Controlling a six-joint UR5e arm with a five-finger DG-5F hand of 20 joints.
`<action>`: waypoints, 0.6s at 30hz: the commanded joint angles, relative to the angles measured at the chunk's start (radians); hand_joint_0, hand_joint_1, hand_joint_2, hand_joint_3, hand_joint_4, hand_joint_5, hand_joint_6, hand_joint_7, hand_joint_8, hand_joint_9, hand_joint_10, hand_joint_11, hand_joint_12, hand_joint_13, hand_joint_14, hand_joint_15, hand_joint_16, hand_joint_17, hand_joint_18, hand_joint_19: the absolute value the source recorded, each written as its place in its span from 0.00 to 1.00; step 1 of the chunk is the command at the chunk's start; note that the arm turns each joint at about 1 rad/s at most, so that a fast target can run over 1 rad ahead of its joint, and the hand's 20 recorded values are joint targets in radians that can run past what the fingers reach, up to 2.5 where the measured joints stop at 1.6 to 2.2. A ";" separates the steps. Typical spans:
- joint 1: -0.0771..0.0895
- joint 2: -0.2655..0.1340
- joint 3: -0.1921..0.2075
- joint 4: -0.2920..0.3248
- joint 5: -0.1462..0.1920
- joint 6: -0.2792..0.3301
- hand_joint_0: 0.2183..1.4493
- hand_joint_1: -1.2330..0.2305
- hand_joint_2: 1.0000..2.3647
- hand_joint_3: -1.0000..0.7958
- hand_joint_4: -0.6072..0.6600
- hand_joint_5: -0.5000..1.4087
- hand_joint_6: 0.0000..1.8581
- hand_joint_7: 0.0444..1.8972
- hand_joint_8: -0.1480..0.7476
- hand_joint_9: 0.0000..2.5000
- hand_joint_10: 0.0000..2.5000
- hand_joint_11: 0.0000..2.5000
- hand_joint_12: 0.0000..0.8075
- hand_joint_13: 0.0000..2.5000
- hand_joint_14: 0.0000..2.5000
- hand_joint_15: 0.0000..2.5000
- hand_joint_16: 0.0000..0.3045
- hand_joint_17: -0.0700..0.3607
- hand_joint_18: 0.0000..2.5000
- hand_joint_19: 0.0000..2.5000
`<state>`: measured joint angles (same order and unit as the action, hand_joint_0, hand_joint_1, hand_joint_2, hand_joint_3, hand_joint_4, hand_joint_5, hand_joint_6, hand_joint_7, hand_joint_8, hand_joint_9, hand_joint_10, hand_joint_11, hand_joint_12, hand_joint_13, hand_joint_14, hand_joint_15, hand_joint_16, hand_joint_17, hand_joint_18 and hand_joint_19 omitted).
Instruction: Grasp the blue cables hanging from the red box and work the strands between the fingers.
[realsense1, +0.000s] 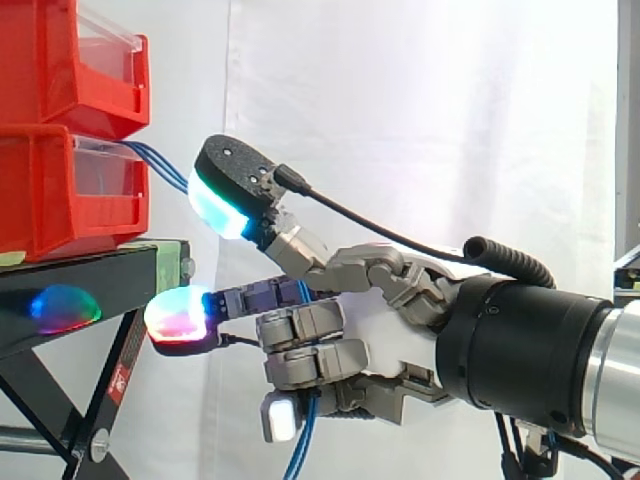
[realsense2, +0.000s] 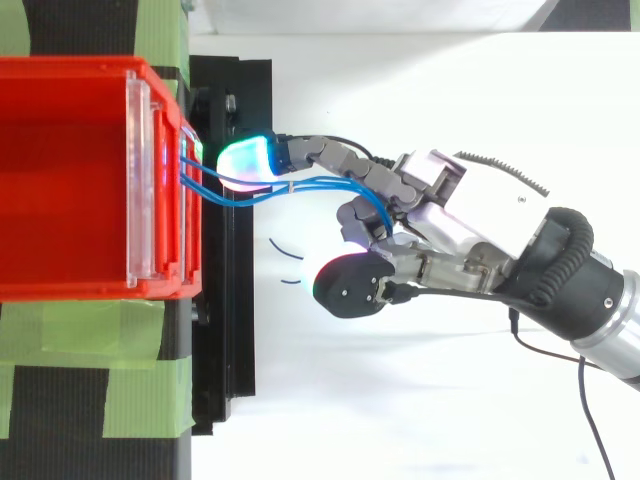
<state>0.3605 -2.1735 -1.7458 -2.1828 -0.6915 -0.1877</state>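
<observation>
I read this as the working step: the grasp looks made, and the strands now sit in among the fingers. The thin blue cables (realsense2: 300, 185) leave the front edge of the lower red plastic bin (realsense1: 60, 200). That bin is the bottom one of 2 stacked at the front edge of the black metal stand (realsense1: 80, 275), under the upper red plastic bin (realsense1: 60, 60). From there the cables cross the open gap into the hand (realsense1: 385, 335) and hang out beneath it.

The fingers stand in 2 groups. The lower ones are curled round the strands. The others reach toward the bins, with a cyan-glowing pad (realsense1: 222, 200) just beside the cables near the bin's front and a reddish pad (realsense1: 180, 315) by the stand's edge. I cannot tell whether either outstretched pad touches the cables.

In my judgement, the next move calls for small rolling motions of the curled fingers. I would leave slack in the span so nothing drags out of the bin.
</observation>
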 joint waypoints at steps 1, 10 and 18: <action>0.000 0.001 0.000 0.000 0.001 0.002 0.42 0.49 0.00 0.00 0.76 0.27 0.00 0.37 0.63 0.36 1.00 1.00 0.60 0.45 1.00 0.59 0.23 0.53 0.56 0.34; 0.000 0.000 0.000 -0.002 0.003 0.019 0.42 0.49 0.00 0.00 0.77 0.28 0.00 0.37 0.67 0.40 1.00 1.00 0.75 0.55 1.00 0.62 0.26 0.58 0.66 0.28; 0.000 0.000 0.000 -0.014 0.000 0.004 0.42 0.49 0.00 0.00 0.81 0.36 0.00 0.37 0.75 0.61 1.00 1.00 0.93 0.78 1.00 0.70 0.87 0.62 1.00 0.25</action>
<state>0.3605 -2.1736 -1.7457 -2.1914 -0.6894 -0.1774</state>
